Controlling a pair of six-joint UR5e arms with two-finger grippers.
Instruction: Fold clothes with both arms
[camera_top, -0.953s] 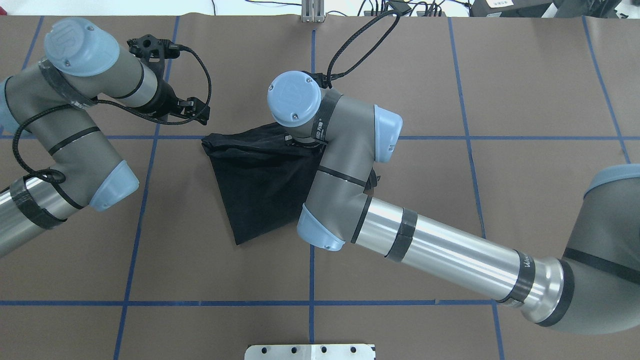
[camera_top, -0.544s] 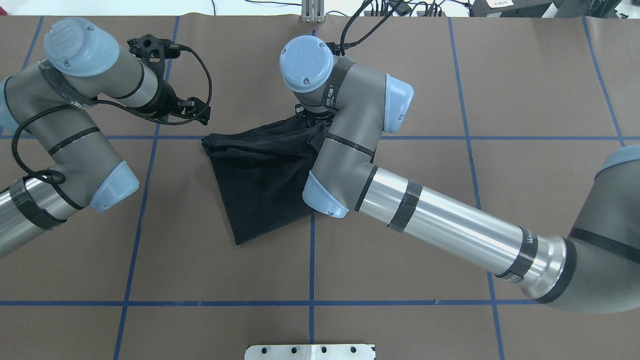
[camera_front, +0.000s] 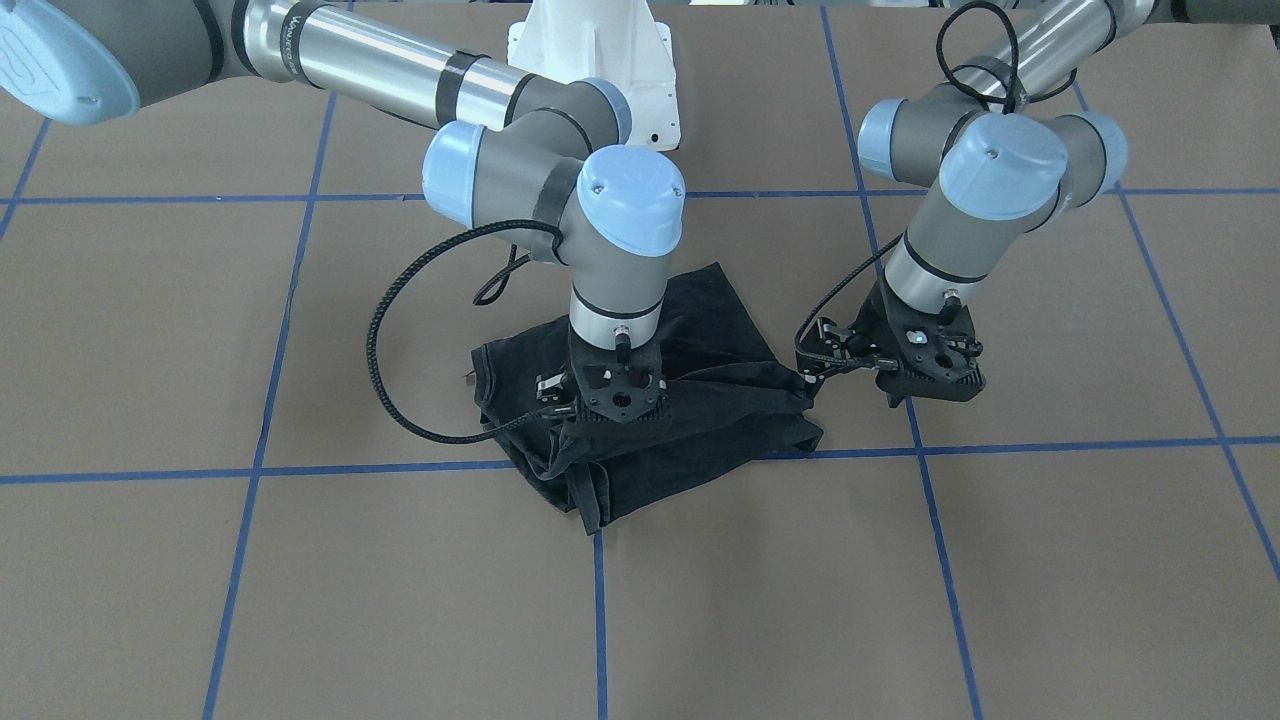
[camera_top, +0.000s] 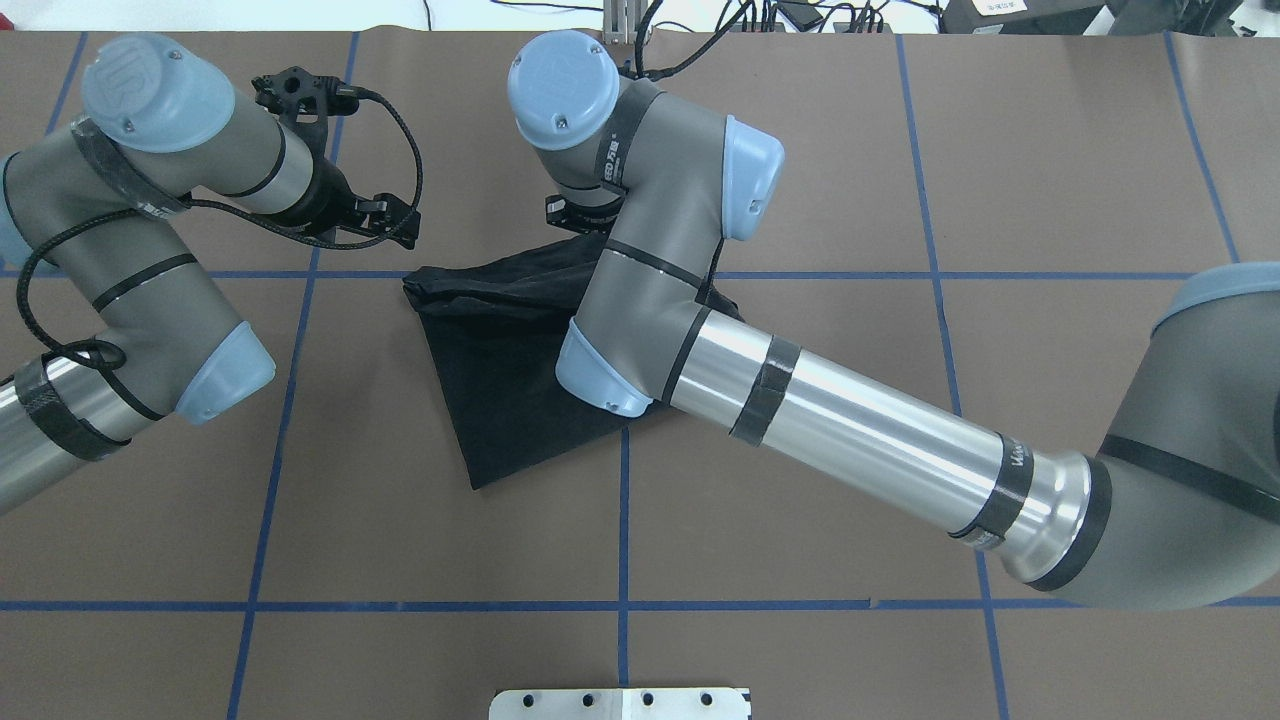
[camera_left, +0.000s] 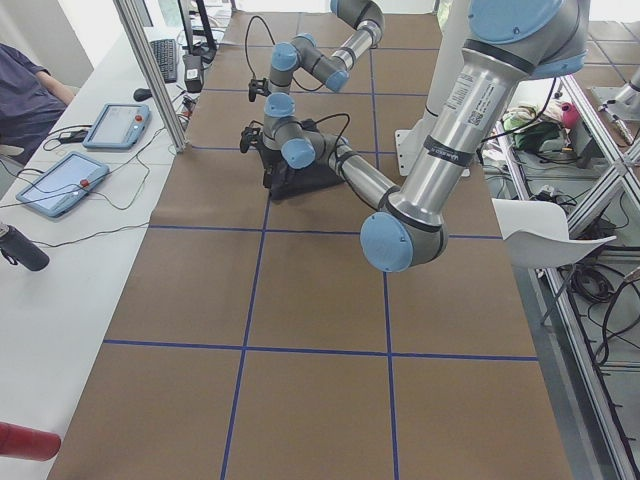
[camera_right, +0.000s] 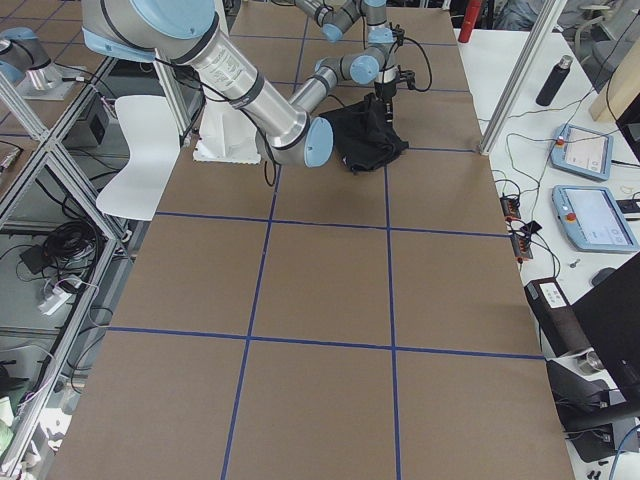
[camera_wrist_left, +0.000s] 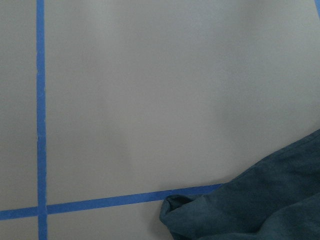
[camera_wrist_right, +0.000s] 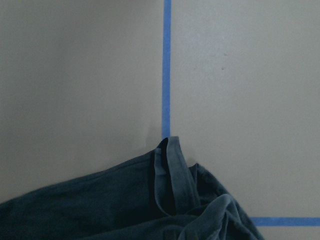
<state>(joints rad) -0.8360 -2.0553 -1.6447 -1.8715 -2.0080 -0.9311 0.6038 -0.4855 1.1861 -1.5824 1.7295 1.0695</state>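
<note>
The right gripper (camera_front: 612, 418) sits over the bunched T-shirt (camera_front: 720, 320).
I can't tell if it or the left gripper (camera_front: 930, 390) pinches; a weak hold might let cloth slip, spoiling the fold.

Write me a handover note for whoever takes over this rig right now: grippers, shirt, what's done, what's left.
Left gripper: over bare table just beside a corner of the T-shirt. Nothing seen in it; open or shut unclear.
Right gripper: low over the T-shirt's bunched edge, the one farthest from the robot. Its fingers are hidden against the cloth, so the grasp is unclear.
T-shirt: mid-table, folded into a rough wedge, logo not showing.
Done: rough folds.
Left: probably smoothing the bunched edge and tidying the fold.
</note>
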